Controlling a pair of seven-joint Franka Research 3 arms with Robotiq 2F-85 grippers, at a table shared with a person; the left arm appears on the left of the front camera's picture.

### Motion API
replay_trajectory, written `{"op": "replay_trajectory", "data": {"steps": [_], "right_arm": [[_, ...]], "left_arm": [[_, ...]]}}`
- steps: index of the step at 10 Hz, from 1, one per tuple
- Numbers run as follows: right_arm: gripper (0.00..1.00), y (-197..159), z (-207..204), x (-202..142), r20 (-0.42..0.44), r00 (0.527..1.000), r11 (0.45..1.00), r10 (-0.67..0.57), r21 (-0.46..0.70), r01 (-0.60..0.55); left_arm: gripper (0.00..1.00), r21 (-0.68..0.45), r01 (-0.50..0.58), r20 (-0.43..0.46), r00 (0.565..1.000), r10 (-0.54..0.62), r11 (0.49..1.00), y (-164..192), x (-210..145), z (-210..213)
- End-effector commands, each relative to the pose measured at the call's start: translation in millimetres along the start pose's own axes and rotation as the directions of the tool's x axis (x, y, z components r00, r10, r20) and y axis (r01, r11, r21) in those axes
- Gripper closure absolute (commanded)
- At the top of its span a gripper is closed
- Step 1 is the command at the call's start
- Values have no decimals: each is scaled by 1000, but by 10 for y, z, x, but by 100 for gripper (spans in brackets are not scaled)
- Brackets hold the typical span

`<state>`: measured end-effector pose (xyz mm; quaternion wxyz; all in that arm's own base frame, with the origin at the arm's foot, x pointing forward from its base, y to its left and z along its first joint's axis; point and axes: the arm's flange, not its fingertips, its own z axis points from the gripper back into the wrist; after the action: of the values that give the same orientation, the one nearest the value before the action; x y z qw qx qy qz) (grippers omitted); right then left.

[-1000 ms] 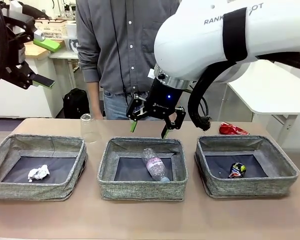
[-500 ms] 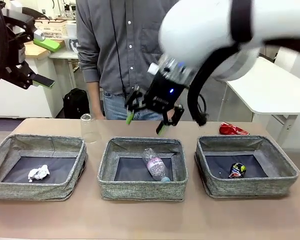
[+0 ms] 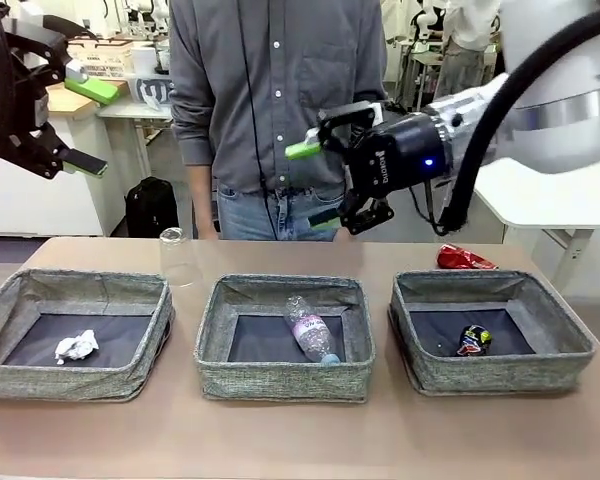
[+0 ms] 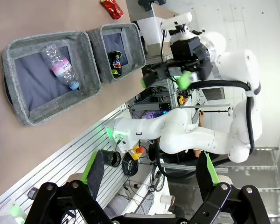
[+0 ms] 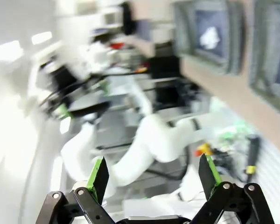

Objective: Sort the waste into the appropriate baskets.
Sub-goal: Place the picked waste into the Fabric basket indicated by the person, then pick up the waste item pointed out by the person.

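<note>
**Fingers spread on both arms, nothing held**

From the front we see the right gripper high above the table. It is turned sideways in front of the person, with its green-padded fingers wide apart and empty. The left gripper hangs at the upper left edge, likewise released, with nothing between its pads. Three baskets stand in a row. The left basket holds the crumpled tissue. The middle basket holds the bottle, lying on its side. The right basket holds the dark can. The clear cup stands on the table just behind the left basket, and the red can lies on the table just behind the right basket.

In the left wrist view we look past the left gripper, whose two fingers are well apart and grasp nothing. Far below lie the middle basket with the bottle, the right basket with the dark can, and the red can on the table beyond it. The right gripper shows farther off, its green tips apart.

The right wrist view is badly blurred. We can still make out the right gripper with its fingers spread and empty. At the top right the tissue shows as a white spot inside the left basket.
</note>
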<state>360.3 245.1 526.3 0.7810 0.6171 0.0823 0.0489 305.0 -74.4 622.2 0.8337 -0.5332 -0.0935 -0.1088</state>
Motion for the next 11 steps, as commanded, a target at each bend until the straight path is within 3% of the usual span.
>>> {"op": "replay_trajectory", "data": {"steps": [1, 2, 3, 11], "right_arm": [[0, -290, 226, -116, -122, 985, 794, -121, 583, 170], [0, -299, 239, -122, -88, 987, 807, -137, 568, 162], [0, -73, 130, -70, -40, 999, 985, -12, 171, 19], [0, -73, 130, -70, -40, 999, 985, -12, 171, 19]], "left_arm": [[0, -21, 21, 2, 1000, -21, 1000, -5, -1, -6], [0, -21, 21, 2, 1000, -21, 1000, -5, -1, -6], [0, -21, 21, 2, 1000, -21, 1000, -5, -1, -6], [0, -21, 21, 2, 1000, -21, 1000, -5, -1, -6]]}}
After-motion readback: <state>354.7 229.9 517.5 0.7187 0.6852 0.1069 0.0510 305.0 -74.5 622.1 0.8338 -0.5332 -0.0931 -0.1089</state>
